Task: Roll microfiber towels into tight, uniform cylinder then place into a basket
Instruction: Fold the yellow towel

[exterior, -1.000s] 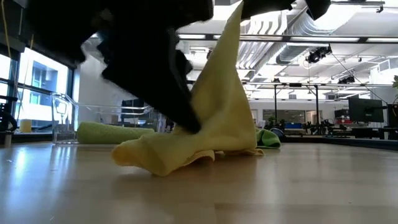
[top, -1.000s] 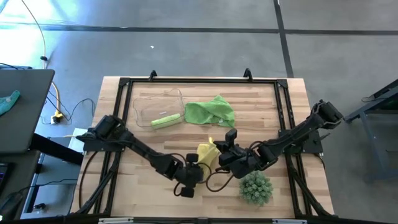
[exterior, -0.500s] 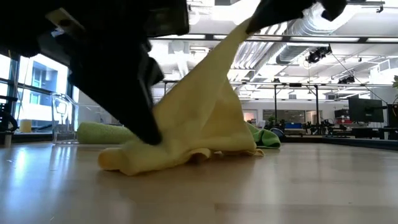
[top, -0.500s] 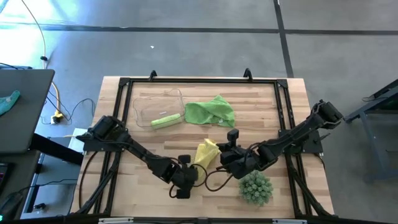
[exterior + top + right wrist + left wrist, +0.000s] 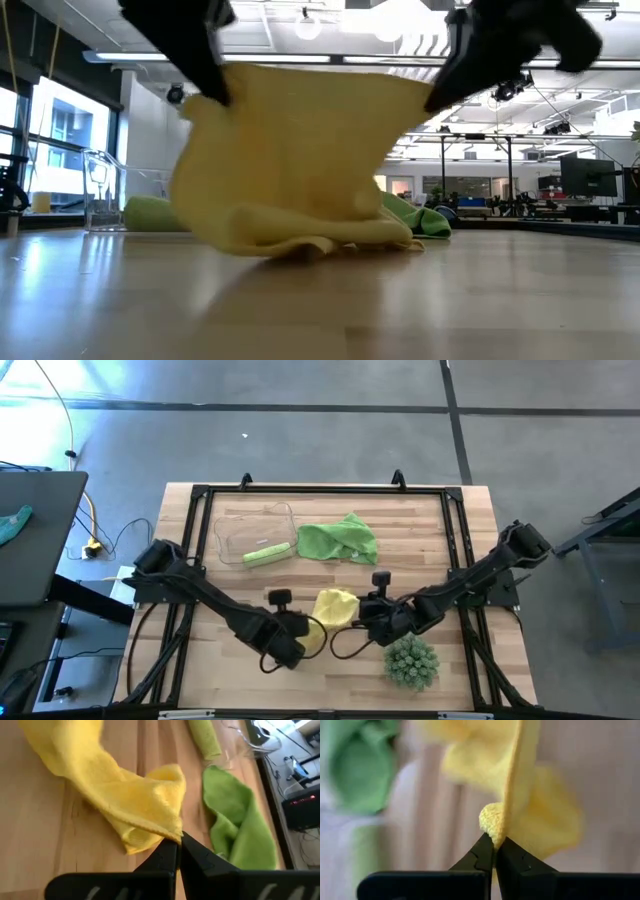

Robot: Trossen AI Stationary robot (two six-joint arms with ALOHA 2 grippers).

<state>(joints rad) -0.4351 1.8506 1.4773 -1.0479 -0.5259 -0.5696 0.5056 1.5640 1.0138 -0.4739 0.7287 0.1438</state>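
The yellow towel (image 5: pixel 333 607) hangs spread between my two grippers near the table's middle front, its lower folds (image 5: pixel 300 238) bunched on the wood. My left gripper (image 5: pixel 494 842) is shut on its left upper corner and my right gripper (image 5: pixel 179 840) on its right upper corner. One lime green towel (image 5: pixel 338 540) lies crumpled on the table farther back. A rolled lime green towel (image 5: pixel 266 554) lies at the near side of the clear basket (image 5: pixel 232 522). My left gripper pinches an upper corner of the yellow towel (image 5: pixel 492 822) between its two fingertips, coming slanting from above. That corner is lifted clear and the cloth hangs below it. My right gripper pinches the opposite upper corner (image 5: pixel 172 831) between its fingertips, slanting down from the table's right. The cloth sags between the two holds, with its bottom on the table.
A spiky green ball plant (image 5: pixel 411 660) stands at the near right, close in front of my right gripper. The black frame rail (image 5: pixel 320 490) runs round the table's edges. A teal cloth (image 5: pixel 14 523) lies on a side desk off to the left.
My left gripper has shut on the towel's low left corner and risen with it, tipping more level. That corner has come up off the table, so the towel now hangs spread out as a sheet between both grippers. My right gripper has sunk a little.
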